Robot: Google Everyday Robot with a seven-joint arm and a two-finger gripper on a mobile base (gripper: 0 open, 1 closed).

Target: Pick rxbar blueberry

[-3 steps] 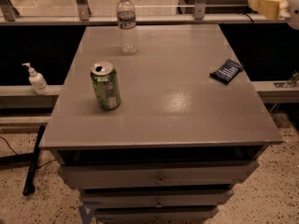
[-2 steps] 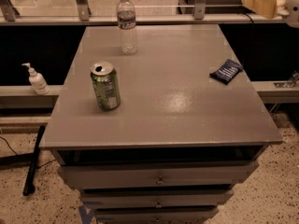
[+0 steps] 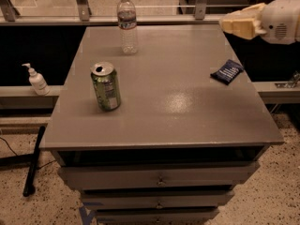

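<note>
The rxbar blueberry (image 3: 227, 71) is a small flat dark navy wrapper with pale lettering. It lies near the right edge of the grey table top (image 3: 164, 102). My gripper (image 3: 234, 25) comes in from the upper right on a white arm. Its cream-coloured tip hangs above the table's far right corner, up and slightly right of the bar, apart from it.
An open green can (image 3: 106, 86) stands at the left middle of the table. A clear water bottle (image 3: 127, 24) stands at the far edge. A soap pump bottle (image 3: 36, 79) sits on a ledge to the left. Drawers (image 3: 159, 177) are below the top.
My gripper has moved left, further into view and closer to the table's far right corner. The bar, can and bottle have not moved.
</note>
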